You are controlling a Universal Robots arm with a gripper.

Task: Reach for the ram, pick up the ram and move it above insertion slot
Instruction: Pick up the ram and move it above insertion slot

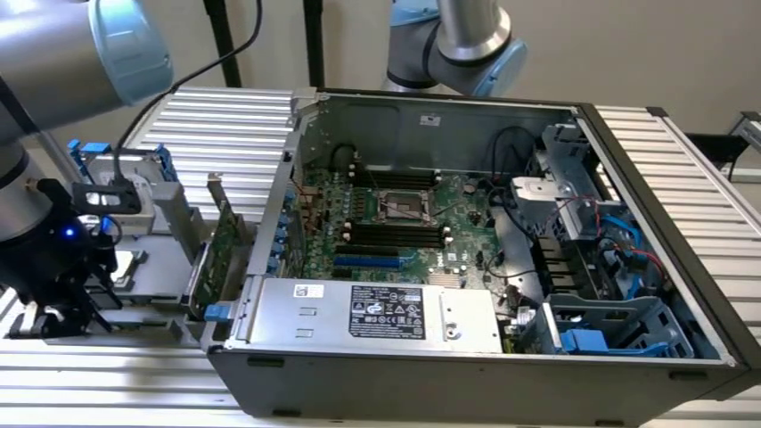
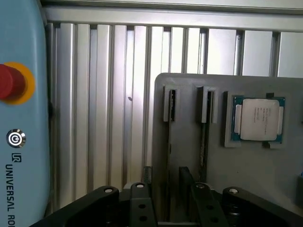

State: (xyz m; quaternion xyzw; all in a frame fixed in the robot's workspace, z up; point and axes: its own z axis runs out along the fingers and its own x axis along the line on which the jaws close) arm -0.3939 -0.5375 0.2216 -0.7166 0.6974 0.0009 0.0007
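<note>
Wrist view: fingers part open over the holder, ram on edge right between them, its length running along the gap.

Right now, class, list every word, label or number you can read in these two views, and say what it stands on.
"UNIVERSAL RO", cut off at the picture's edge: on the light blue pendant with the red button.
Print on the processor chip: too small to read.
Blurred, unreadable: black label and white sticker on the power supply.
</note>
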